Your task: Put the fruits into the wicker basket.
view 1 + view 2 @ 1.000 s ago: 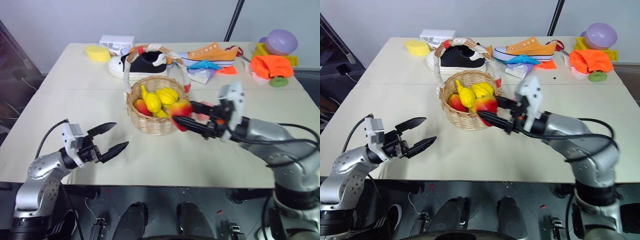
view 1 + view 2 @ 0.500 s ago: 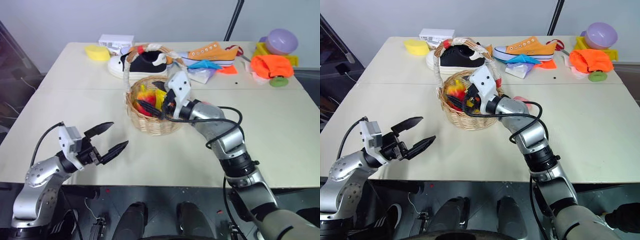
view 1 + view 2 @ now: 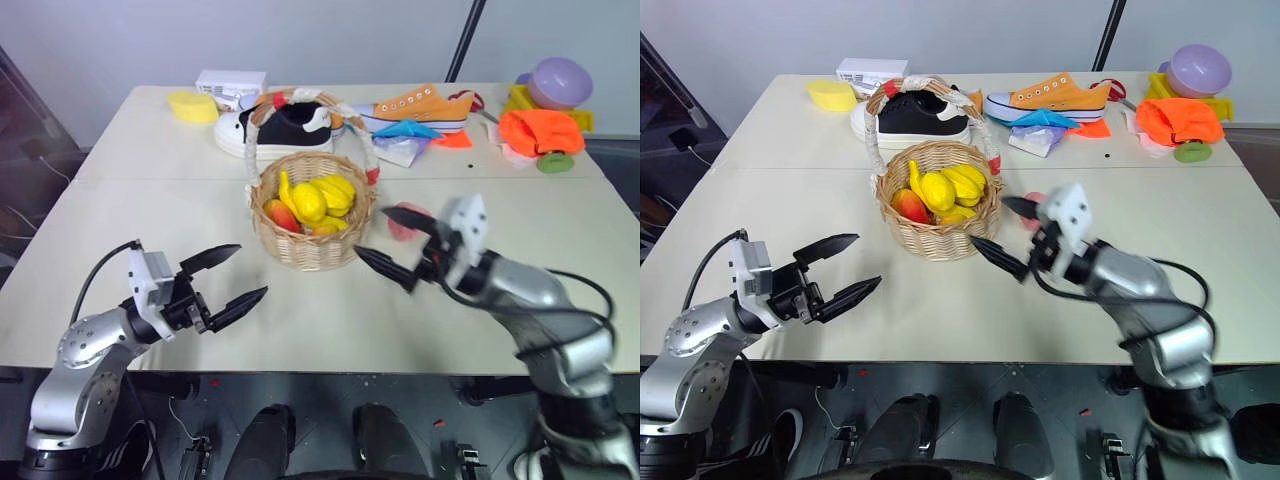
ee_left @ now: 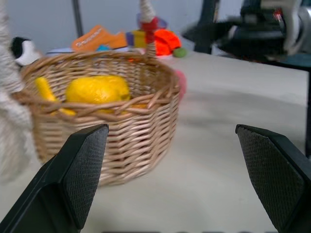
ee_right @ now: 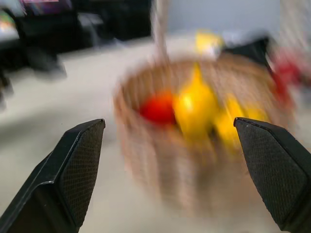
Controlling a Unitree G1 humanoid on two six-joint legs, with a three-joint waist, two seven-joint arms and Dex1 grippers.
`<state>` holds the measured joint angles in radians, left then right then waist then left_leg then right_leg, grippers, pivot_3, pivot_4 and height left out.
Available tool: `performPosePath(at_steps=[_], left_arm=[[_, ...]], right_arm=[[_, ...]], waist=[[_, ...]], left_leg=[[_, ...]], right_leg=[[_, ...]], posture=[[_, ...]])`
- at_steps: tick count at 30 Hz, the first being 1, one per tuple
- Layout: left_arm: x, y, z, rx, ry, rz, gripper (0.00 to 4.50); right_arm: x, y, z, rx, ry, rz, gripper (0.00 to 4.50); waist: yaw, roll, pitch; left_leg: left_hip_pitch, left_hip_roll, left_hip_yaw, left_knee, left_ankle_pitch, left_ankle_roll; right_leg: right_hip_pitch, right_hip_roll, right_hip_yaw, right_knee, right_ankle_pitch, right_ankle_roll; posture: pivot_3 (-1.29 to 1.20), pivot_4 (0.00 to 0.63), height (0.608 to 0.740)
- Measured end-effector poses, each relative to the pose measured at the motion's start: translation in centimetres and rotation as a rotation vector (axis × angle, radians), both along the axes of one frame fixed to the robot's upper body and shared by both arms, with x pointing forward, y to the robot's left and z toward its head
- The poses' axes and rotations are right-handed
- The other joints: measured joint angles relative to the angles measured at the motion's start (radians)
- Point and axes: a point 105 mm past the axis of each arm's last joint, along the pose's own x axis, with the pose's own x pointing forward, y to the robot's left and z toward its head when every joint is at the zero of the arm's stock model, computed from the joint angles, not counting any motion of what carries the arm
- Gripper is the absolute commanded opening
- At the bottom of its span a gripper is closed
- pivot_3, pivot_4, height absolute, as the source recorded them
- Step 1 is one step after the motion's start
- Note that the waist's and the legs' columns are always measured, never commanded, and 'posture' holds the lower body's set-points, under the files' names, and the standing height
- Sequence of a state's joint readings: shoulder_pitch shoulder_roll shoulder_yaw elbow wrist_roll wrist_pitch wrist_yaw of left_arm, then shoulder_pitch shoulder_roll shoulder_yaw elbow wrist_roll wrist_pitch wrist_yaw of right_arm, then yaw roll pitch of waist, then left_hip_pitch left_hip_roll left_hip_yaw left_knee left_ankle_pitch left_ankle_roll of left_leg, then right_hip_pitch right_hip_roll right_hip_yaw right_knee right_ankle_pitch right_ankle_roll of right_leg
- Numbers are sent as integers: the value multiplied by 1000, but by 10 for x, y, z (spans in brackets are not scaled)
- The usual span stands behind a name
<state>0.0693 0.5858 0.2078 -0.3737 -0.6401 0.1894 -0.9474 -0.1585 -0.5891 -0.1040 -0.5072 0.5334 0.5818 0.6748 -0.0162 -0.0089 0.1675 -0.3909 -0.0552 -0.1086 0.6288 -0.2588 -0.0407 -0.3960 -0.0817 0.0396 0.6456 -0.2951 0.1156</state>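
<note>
Beside the wicker basket (image 3: 312, 230), right pincer (image 3: 396, 244) and left pincer (image 3: 228, 275) spread, empty.

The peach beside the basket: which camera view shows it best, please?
The left eye view: the peach lies on the table behind the right claw. The right eye view shows less of it. The left wrist view shows a pink edge past the basket.

One round tan wicker basket (image 3: 312, 245) is sitting on the table. Several yellow and red toy fruits (image 3: 306, 203) are lying inside. One pink peach (image 3: 403, 224) is sitting outside. Two shoes, one black-and-white sneaker (image 3: 275, 130) and one orange sneaker (image 3: 422, 105), are lying behind.
</note>
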Motion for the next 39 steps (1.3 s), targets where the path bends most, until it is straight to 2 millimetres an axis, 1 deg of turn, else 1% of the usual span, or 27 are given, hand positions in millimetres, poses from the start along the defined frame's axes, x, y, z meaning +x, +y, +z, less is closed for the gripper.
performPosePath(at_steps=[2,3,5,7,10,12,15,19,21,23,25,30,37,39], left_arm=[[1,0,-2,8,5,-8,4500],[0,-2,-3,12,6,-16,4500],[1,-7,-4,15,8,-35,4500],[2,-9,-2,14,-2,-45,4500],[3,-12,0,15,-7,-59,4500],[3,-14,-2,16,5,-73,4500],[2,-15,-3,16,15,-77,4500],[2,-15,-5,8,26,-68,4500],[1,-14,-8,3,41,-58,4500],[-1,-13,-13,-4,58,-49,4500],[-2,-12,-15,-6,70,-40,4500],[-1,-12,-14,-12,63,-30,4500],[-2,-13,-13,-13,60,-25,4500],[-2,-13,-13,-13,60,-25,4500]], right_arm=[[1,-12,-10,-25,30,-75,4442],[4,-16,-11,-37,26,-115,4442],[16,-23,-11,-70,-4,-228,4442],[28,-27,-12,-88,-25,-294,4442],[43,-25,-16,-114,-29,-319,4442],[57,-34,-17,-135,-19,-369,4442],[72,-45,-17,-131,10,-418,4442],[87,-46,-14,-107,60,-408,4442],[91,-45,-18,-94,109,-390,4442],[91,-46,-27,-86,167,-379,4442],[95,-47,-26,-84,177,-388,4442],[104,-49,-28,-98,195,-402,4442],[109,-49,-40,-121,219,-414,4442],[109,-47,-42,-124,222,-413,3892]], waist=[[-3,0,0],[-4,0,0],[-1,0,0],[3,0,0],[2,0,0],[3,0,0],[2,0,0],[-1,0,0],[0,0,0],[1,0,0],[2,0,0],[-1,0,0],[-2,0,0],[-1,0,0]], left_leg=[[0,0,1,0,0,0],[0,0,1,0,0,0],[0,0,1,1,0,0],[0,0,1,1,0,0],[0,-1,1,1,0,0],[0,-1,1,1,0,0],[0,-1,1,1,0,0],[0,-1,1,1,0,0],[0,0,1,1,0,0],[0,0,1,1,0,0],[0,0,1,1,0,0],[0,0,1,1,0,0],[0,0,1,1,0,0],[0,0,1,1,0,0]], right_leg=[[0,0,0,1,0,0],[-1,0,0,1,0,0],[0,1,0,1,0,0],[0,1,0,1,0,0],[0,1,0,1,0,0],[0,1,0,1,0,0],[0,1,0,1,0,0],[0,1,0,1,0,0],[0,1,0,1,0,0],[0,1,0,1,0,0],[0,1,0,1,0,0],[0,1,0,1,0,0],[-1,1,0,1,0,0],[-1,1,0,1,0,0]], posture=[[0,150,740],[0,150,740],[0,150,740],[0,150,740],[0,150,740],[0,150,740],[0,150,740],[0,150,740],[0,150,740],[0,150,740],[0,150,740],[0,150,740],[0,150,740],[0,150,740]])
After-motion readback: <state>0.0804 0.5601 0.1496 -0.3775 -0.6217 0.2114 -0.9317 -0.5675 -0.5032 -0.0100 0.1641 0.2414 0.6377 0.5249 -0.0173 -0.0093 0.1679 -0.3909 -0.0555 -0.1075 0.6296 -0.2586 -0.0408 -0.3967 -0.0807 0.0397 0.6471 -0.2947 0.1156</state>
